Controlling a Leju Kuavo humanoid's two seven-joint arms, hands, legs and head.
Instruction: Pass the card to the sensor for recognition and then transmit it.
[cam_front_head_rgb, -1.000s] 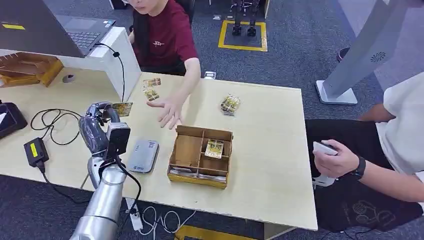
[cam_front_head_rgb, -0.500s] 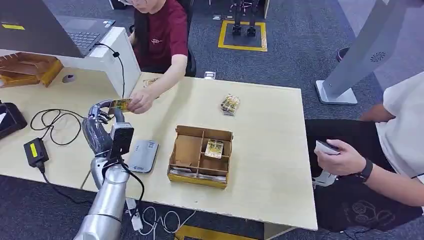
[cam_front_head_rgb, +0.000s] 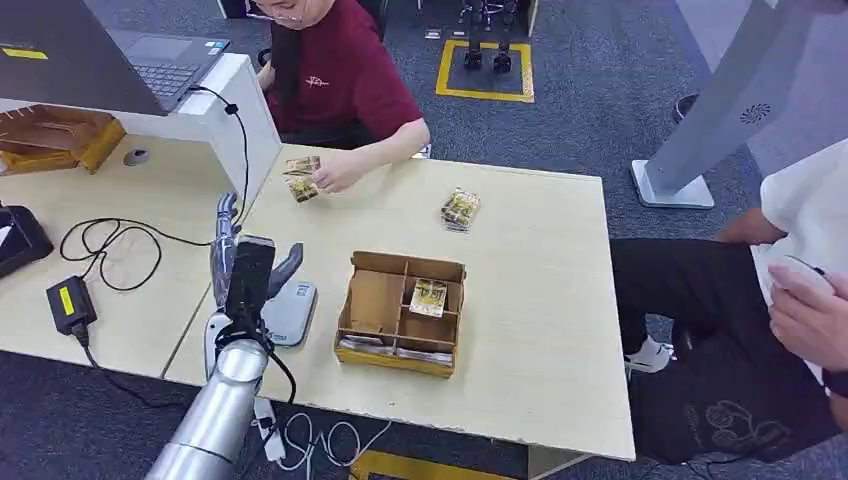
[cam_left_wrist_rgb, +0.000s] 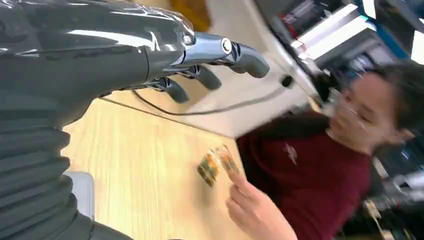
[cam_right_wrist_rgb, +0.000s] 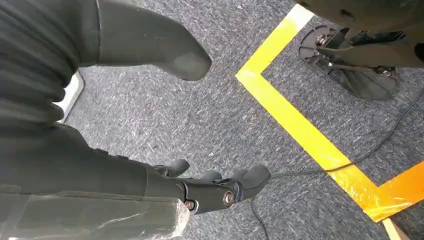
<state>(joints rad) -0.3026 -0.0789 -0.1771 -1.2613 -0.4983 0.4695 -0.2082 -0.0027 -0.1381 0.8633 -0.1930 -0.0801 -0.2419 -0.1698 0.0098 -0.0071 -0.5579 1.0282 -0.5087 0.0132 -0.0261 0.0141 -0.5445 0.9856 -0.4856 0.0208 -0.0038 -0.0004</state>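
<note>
My left hand (cam_front_head_rgb: 243, 262) stands open above the table's near left part, fingers stretched upward and holding nothing; the left wrist view shows its fingers (cam_left_wrist_rgb: 200, 55) spread and bare. Just right of it lies the grey sensor (cam_front_head_rgb: 289, 312). A person in a red shirt holds yellow cards (cam_front_head_rgb: 303, 178) with one hand (cam_front_head_rgb: 337, 173) at the table's far edge; the cards (cam_left_wrist_rgb: 215, 162) appear blurred in the left wrist view. My right hand (cam_right_wrist_rgb: 150, 150) hangs open over grey carpet.
A wooden divided box (cam_front_head_rgb: 372, 300) with one card (cam_front_head_rgb: 428, 297) inside sits mid-table. A card stack (cam_front_head_rgb: 460, 208) lies further back. Cables (cam_front_head_rgb: 110, 250) and a black adapter (cam_front_head_rgb: 68, 303) lie left. A second person (cam_front_head_rgb: 800, 300) sits at the right.
The person took the card from my left hand and drew it back to the table's far edge. My left hand opened and shifted right, towards the sensor.
</note>
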